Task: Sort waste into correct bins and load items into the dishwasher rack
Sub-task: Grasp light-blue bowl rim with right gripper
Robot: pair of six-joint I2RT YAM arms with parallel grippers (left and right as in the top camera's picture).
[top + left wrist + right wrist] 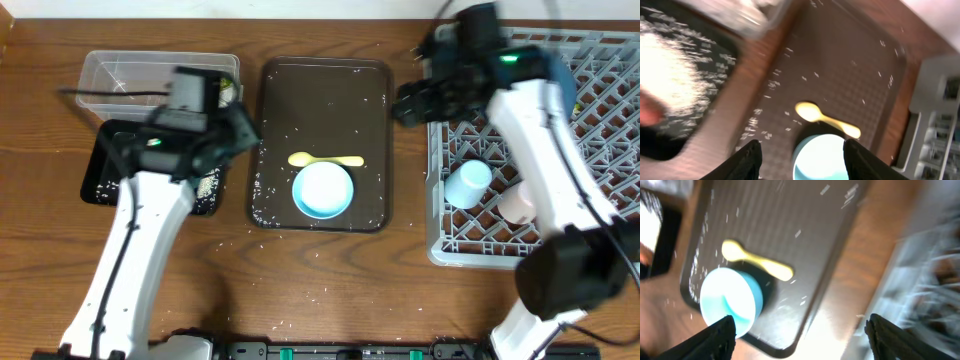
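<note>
A white bowl with a light blue outside sits on the dark brown serving tray, and the yellow spoon lies just behind it. My left gripper hovers open over the tray's left edge. In the left wrist view its black fingers stand apart above the bowl and hold nothing. My right gripper is open and empty between the tray and the grey dishwasher rack. The rack holds a light blue cup and a pale pink cup.
The clear tub at the back left holds white paper and a yellow-green wrapper. In front of it, the black tray holds a heap of rice. Loose grains dot the brown tray and the table.
</note>
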